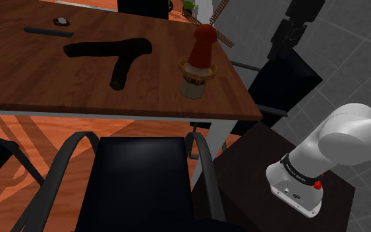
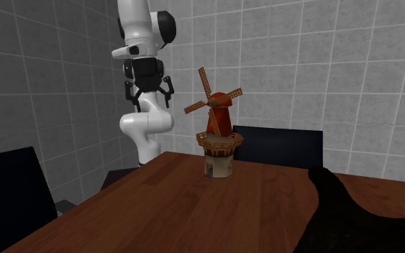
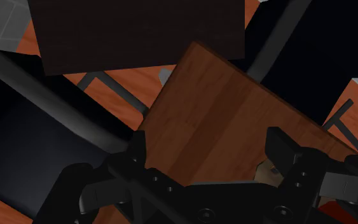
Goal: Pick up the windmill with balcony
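The windmill (image 1: 199, 62) stands upright near the table's corner closest to the arm. It has a red tower, a brown balcony ring, a pale base and slatted sails (image 2: 215, 133). My gripper (image 2: 149, 97) hangs high above the table edge, off to the second exterior view's left of the windmill and well clear of it. Its black fingers are spread open with nothing between them. In the wrist view the gripper (image 3: 207, 137) looks down on the wooden table's corner (image 3: 203, 121), and a sliver of the windmill's pale base (image 3: 266, 172) peeks out beside one finger.
A long black forked object (image 1: 118, 56) lies mid-table, and small dark items (image 1: 49, 31) sit at the far end. Black armchairs (image 1: 144, 184) (image 2: 276, 147) are drawn up to the table edges. The dark stand (image 1: 256, 165) sits beside the table corner.
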Robot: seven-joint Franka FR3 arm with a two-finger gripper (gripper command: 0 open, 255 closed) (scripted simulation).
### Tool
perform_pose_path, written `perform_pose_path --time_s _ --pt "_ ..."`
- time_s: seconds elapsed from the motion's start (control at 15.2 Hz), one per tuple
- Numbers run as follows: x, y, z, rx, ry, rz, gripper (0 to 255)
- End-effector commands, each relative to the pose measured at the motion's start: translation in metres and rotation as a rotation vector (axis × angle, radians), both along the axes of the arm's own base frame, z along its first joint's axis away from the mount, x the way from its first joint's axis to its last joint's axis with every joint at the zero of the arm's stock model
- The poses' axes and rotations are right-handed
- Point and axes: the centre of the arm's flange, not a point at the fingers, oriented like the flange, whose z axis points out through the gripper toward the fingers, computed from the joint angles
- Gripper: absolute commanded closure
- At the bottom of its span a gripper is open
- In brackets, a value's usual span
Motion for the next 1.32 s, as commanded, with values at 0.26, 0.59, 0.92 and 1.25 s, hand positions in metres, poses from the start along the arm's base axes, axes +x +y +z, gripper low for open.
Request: perform_pose_path --time_s 0.26,0.59,0.92,1.25 --pt "0.026 0.046 0.017 -0.033 -0.004 -0.073 0" --pt "0.063 0.102 0.036 -0.074 -0.009 -0.163 0" --pt "0.106 0.154 0.053 -0.116 -0.015 -0.254 0" --pt "0.147 0.198 0.066 -0.153 -0.019 -0.335 0"
